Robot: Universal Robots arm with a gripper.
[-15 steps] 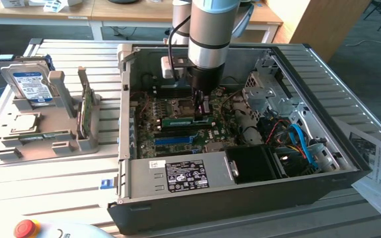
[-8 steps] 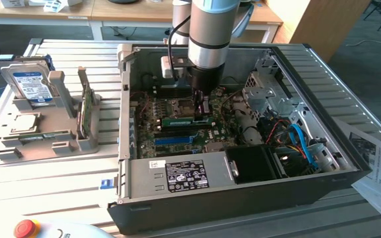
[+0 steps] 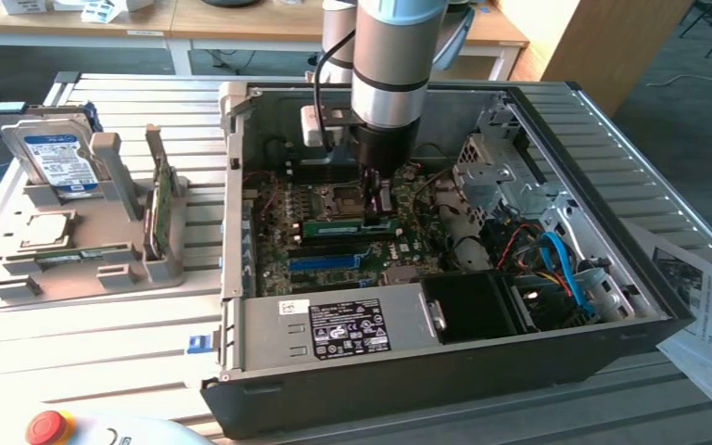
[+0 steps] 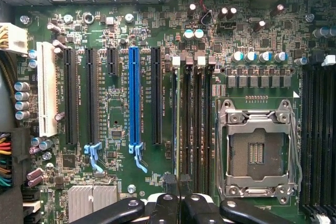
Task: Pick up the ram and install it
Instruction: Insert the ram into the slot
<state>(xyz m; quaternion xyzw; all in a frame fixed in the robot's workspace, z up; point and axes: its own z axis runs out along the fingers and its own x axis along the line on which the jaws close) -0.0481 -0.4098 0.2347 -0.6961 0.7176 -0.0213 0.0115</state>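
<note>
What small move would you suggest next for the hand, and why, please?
Probably ease gently straight down: the hand seems shut on the ram, held edge-on over the black slots, apparently not yet seated.

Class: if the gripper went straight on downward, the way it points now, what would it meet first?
Probably the black memory slots beside the processor socket; the ram held in the gripper would touch first. Depth is hard to judge.

Ram (image 3: 337,225) partly hidden behind jaws; arm (image 3: 387,56) cut by top edge.
</note>
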